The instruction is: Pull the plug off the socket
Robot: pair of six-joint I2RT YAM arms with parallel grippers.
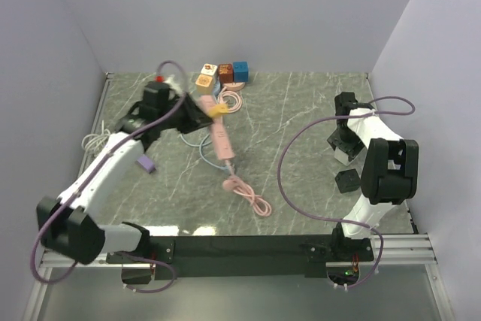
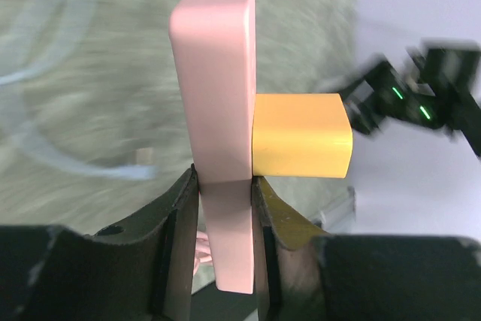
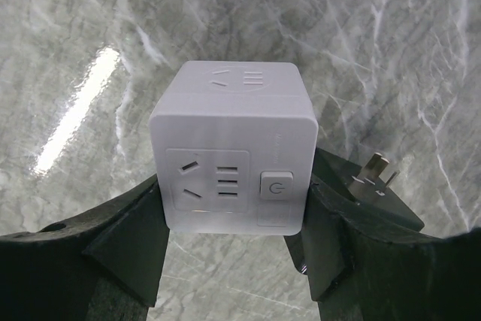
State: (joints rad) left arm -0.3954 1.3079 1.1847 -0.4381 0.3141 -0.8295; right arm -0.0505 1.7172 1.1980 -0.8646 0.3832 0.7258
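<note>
1 yellow plug [image 2: 301,134], prongs hidden | pink strip [image 2: 214,80] — clamped by left end effector [image 2: 224,178]

Soft, even overhead light fills the top view, with faint shadows and a pale sheen on the marble table [image 1: 285,103] toward 6 o'clock. The left wrist view smears its background; the pink strip [image 2: 214,73] is sharp. The right wrist view shows the white cube socket [image 3: 233,155] crisply, with a glare streak at 9 o'clock.

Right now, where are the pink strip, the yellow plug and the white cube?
pink strip [image 2: 214,88]: left wrist view, middle of its long body.
yellow plug [image 2: 301,134]: left wrist view, its side face.
white cube [image 3: 233,163]: right wrist view, its front face.
</note>
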